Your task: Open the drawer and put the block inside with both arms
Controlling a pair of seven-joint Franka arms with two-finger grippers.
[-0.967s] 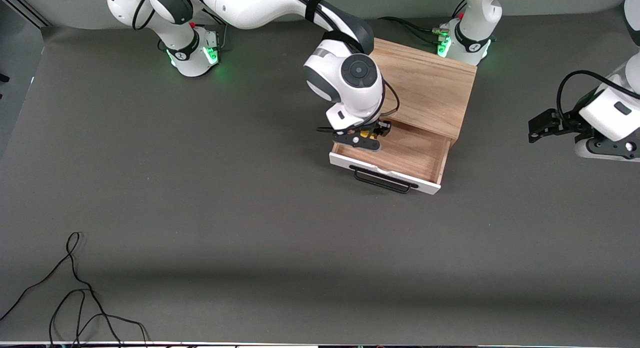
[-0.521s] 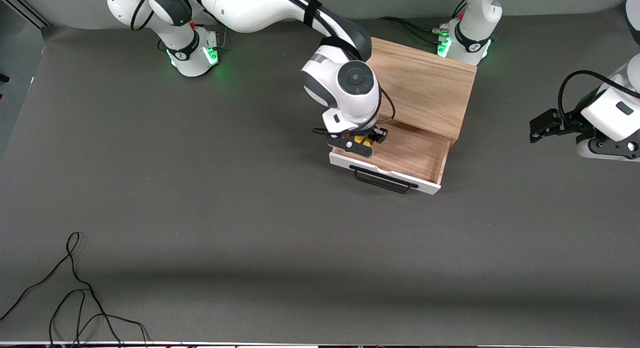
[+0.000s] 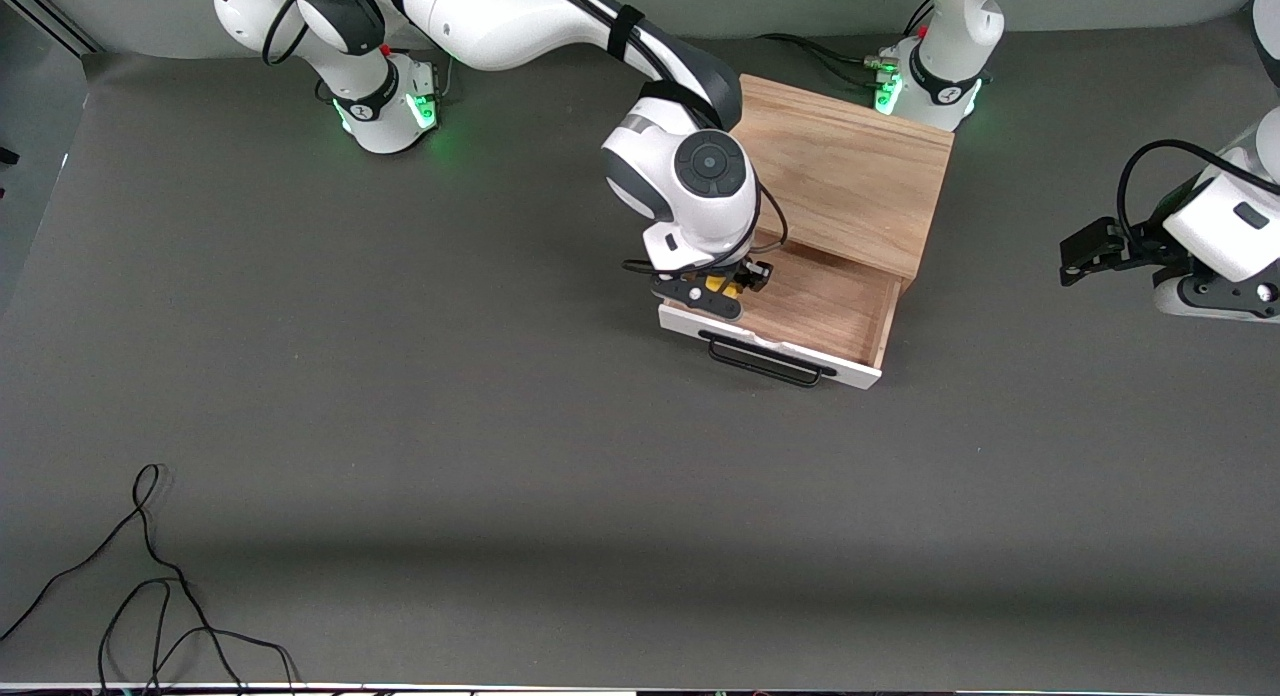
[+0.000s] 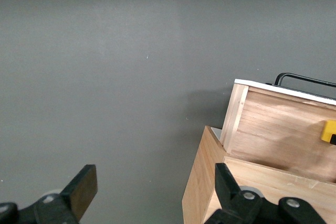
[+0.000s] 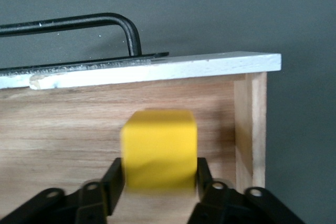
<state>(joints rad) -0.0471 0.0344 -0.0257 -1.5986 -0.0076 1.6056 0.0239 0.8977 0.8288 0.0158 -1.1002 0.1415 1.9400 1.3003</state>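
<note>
The drawer (image 3: 830,311) stands pulled out of the light oak box (image 3: 850,176), with its white front and black bar handle (image 3: 765,361) toward the front camera. My right gripper (image 3: 722,284) is opening to let go of the yellow block (image 3: 719,283) low over the drawer's corner at the right arm's end. In the right wrist view the block (image 5: 159,148) sits between the fingers (image 5: 116,174), close to the white front panel (image 5: 157,69). My left gripper (image 3: 1085,251) is open and empty and waits off the box at the left arm's end. Its wrist view shows the gripper (image 4: 155,187), the drawer (image 4: 278,129) and the block (image 4: 329,131).
A loose black cable (image 3: 150,596) lies on the grey table near the front camera at the right arm's end. The two green-lit arm bases (image 3: 385,101) stand along the table edge farthest from the front camera.
My right gripper has shifted a little with the block toward the drawer's corner at the right arm's end. The left arm has barely moved.
</note>
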